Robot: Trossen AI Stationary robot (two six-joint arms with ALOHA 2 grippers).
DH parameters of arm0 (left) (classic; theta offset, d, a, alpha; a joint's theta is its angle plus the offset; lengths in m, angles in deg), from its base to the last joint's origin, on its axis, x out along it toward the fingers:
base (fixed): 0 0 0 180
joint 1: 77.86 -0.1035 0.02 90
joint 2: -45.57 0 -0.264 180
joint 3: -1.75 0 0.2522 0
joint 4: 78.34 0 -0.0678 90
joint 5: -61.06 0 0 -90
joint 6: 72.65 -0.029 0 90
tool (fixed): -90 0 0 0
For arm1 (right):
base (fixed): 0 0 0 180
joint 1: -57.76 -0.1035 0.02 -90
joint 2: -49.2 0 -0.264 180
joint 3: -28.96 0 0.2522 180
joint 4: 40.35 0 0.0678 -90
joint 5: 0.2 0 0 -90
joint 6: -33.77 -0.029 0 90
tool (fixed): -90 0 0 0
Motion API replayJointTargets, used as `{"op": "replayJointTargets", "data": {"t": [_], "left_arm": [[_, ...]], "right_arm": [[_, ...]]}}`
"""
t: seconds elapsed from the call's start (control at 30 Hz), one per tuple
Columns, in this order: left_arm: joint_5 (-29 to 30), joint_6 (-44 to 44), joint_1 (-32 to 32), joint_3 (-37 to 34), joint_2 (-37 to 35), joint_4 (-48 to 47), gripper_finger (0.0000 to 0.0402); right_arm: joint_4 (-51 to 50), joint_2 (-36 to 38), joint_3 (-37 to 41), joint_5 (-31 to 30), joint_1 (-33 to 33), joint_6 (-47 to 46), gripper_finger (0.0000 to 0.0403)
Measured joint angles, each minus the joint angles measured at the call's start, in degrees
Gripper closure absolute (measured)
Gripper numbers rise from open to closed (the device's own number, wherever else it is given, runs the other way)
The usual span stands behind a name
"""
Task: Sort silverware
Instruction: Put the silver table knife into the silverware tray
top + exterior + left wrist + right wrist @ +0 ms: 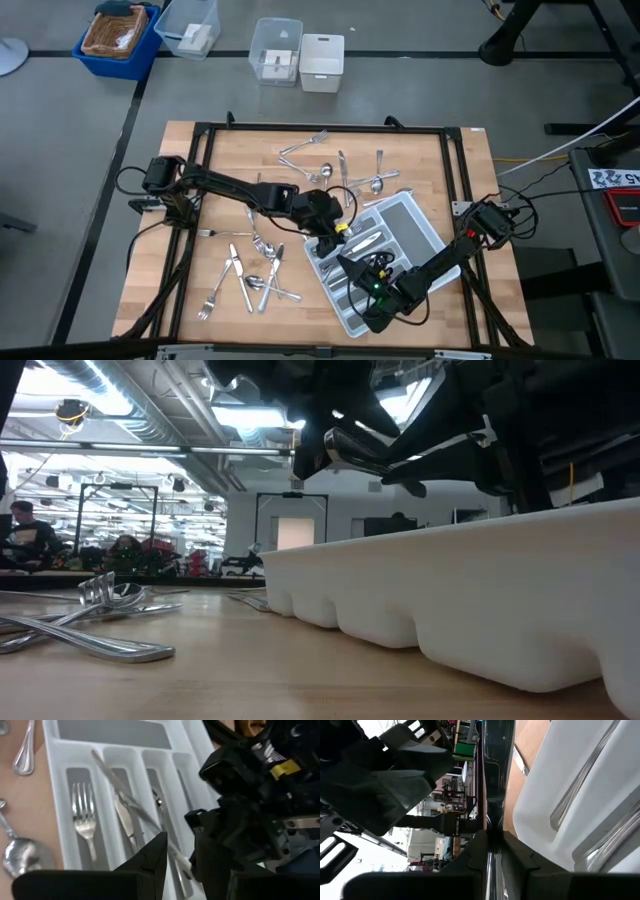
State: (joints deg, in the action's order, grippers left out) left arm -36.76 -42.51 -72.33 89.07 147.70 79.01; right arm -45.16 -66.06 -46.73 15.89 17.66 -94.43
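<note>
No legible writing is seen. Nearest, the right gripper (372, 292) is clenched on a slim silver piece (489, 865) over the grey tray (412, 222), at about four o'clock on the wooden table (470, 180). The left gripper (337, 233) is part open above the tray's dividers, beside a fork (83, 815). Loose silverware (250, 275) is scattered at seven and twelve o'clock. Farther off, clear boxes (277, 50) and a blue bin (118, 40) are seen on the floor.

— What's the surface (200, 200)?
— Light wood, framed by black rails.
— And lying on it?
— A light grey tray (415, 218) at an angle, loose silverware (250, 275) scattered beside it, more forks and spoons (345, 170) farther off.
</note>
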Motion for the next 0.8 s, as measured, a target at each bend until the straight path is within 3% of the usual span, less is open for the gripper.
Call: {"op": "replayJointTargets", "data": {"t": [0.23,0.53,0.8], "left_arm": [[3.61,0.23,1.37,-0.02,1.13,0.89,0.0314],[3.55,5.99,2.0,-0.04,4.97,2.73,0.0314],[5.0,5.11,2.02,-0.04,5.14,2.85,0.0324]], "right_arm": [[0.15,0.0,0.01,0.0,0.02,1.23,0.0361],[0.39,0.0,0.04,0.12,0.02,1.29,0.0361],[0.32,0.0,0.04,1.56,0.02,1.26,0.0361]]}}
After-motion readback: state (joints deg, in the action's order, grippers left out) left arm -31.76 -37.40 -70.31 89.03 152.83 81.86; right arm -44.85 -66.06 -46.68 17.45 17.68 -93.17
